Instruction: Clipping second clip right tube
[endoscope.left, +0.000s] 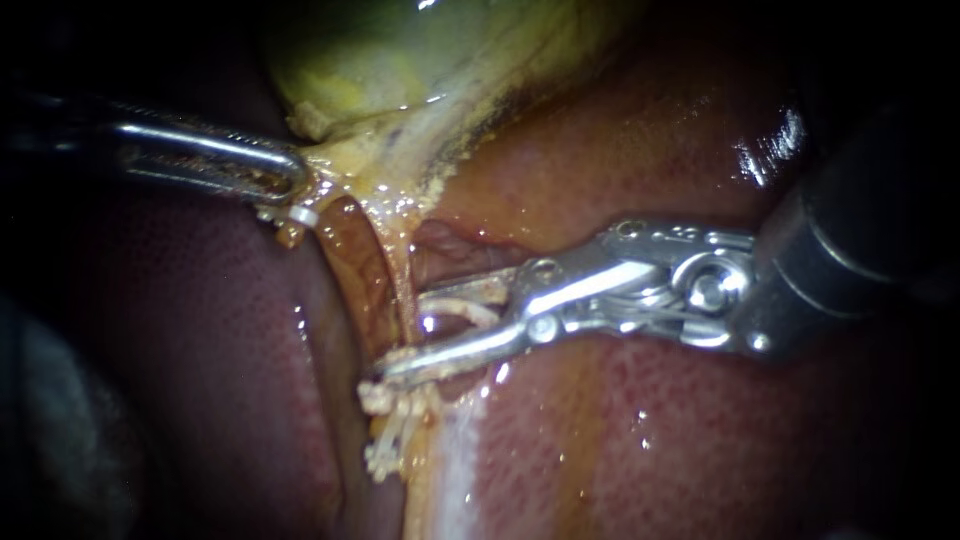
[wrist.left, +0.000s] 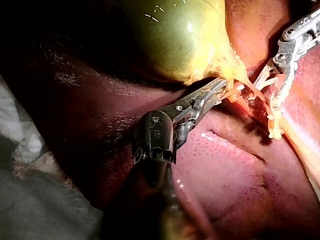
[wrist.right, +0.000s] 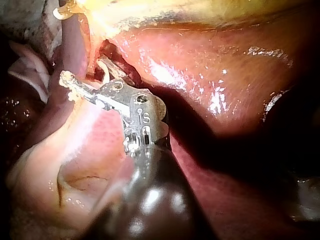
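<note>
Left instrument (endoscope.left: 292, 182): enters from the left edge. Its slim metal jaws are clamped on the yellow fringe at the neck of the green-yellow gallbladder (endoscope.left: 400, 50), holding it taut. A small white clip (endoscope.left: 300, 215) sits just below them.

Right instrument (endoscope.left: 403, 335): enters from the right. Its steel jaws stand apart, carrying a white curved clip (endoscope.left: 462, 312) in the gap. They straddle the right tube (endoscope.left: 403, 270), a thin pale yellow strand running down from the gallbladder neck. The lower jaw tip reaches just past the strand's far edge.

A cluster of whitish clips (endoscope.left: 390, 415) sits on the strand just beyond the lower jaw.

Clearance: the glistening red-brown liver (endoscope.left: 700, 440) lies open below the right instrument. A liver fold closes in on the strand's left side. The two instruments are well apart.
</note>
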